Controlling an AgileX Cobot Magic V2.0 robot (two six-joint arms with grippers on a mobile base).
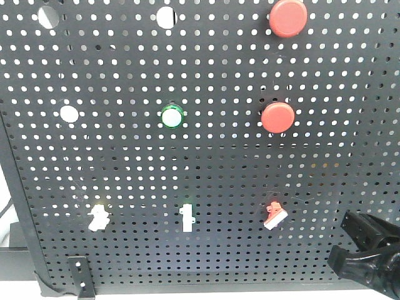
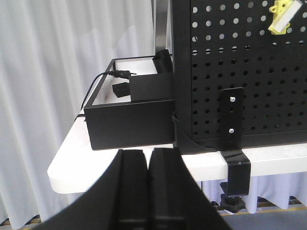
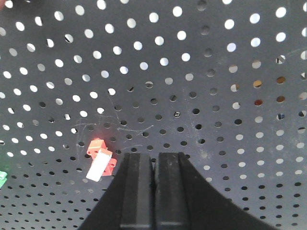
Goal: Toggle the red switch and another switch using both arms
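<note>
Sitting low on the dark perforated metal board (image 1: 206, 162), the small red toggle switch (image 1: 274, 215) tilts its white lever down-left. Just beside it, lower right, waits the black right gripper (image 3: 153, 191), fingers pressed together. Farther left sits the pale yellow toggle switch (image 1: 98, 216); the left gripper (image 2: 147, 191), also closed, hangs below it near the white desk (image 2: 72, 167).

No text, label, brand, number or sign can be read on the pegboard (image 1: 125, 162), its switches, buttons or the black box (image 2: 129, 122)
</note>
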